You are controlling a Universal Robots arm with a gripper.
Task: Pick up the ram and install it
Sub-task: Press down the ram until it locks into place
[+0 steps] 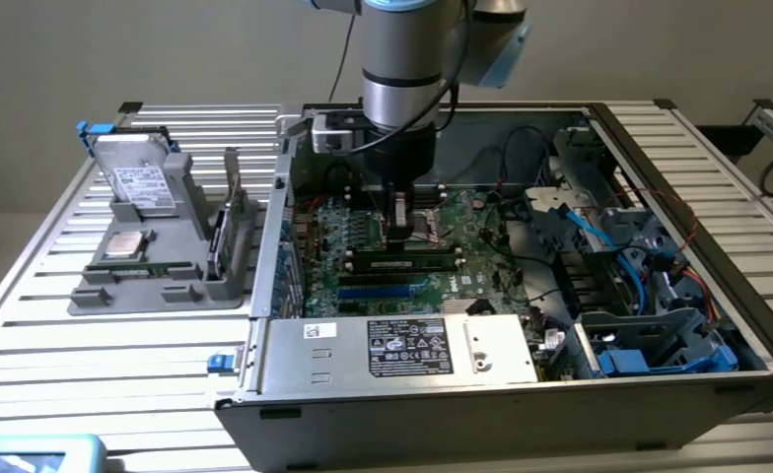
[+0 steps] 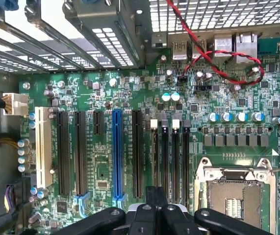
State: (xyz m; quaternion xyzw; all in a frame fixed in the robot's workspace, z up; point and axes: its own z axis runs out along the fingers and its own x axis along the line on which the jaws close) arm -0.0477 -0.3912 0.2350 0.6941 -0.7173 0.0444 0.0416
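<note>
- Gripper [image 1: 401, 219]: being held low inside the open computer case [image 1: 702, 172], jaws closed, gripping nothing discernible.
- Ram [image 1: 405, 263]: being seen lying along a motherboard [image 2: 130, 107] memory slot, just below the fingers.
- Risk, judged: stick being left half-seated; slot latches being strained by off-centre pressing.

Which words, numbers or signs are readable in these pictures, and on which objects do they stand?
"DELL", on the motherboard.
White label on the power supply: print too small.
Label on the hard drive in the gray tray: too blurred.
Other markings on the motherboard: too small.
</note>
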